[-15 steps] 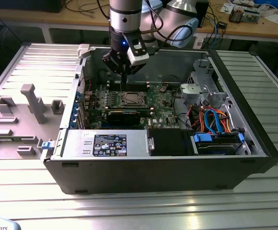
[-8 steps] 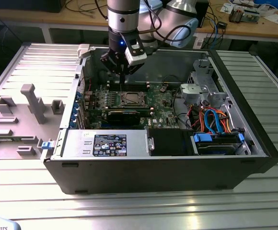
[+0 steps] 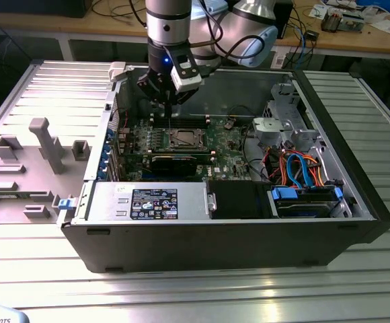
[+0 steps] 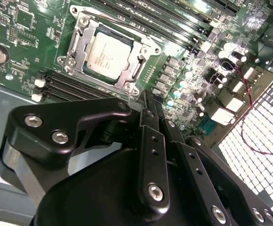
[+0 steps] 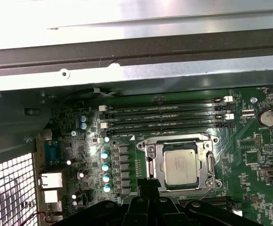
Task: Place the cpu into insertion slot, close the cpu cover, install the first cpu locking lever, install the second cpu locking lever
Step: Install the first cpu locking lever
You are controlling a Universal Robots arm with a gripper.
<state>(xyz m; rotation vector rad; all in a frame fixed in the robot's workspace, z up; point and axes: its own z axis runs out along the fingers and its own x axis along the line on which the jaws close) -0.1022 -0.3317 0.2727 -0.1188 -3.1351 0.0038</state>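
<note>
Lying flat and face-up in its socket (image 5: pixel 149 167), the chip (image 5: pixel 180 165) sits square to the board (image 5: pixel 259 188); the claw (image 5: pixel 143 188), pressed together, hangs near.

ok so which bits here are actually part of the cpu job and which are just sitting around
Part of the job:
cpu, lying flat on the board
cpu cover, framing it
tool, poised close beside them

Just lying about:
memory slots
coin battery
blue and orange cables
power supply
grey fixture blocks, outside the case on the exterior view's left
</note>
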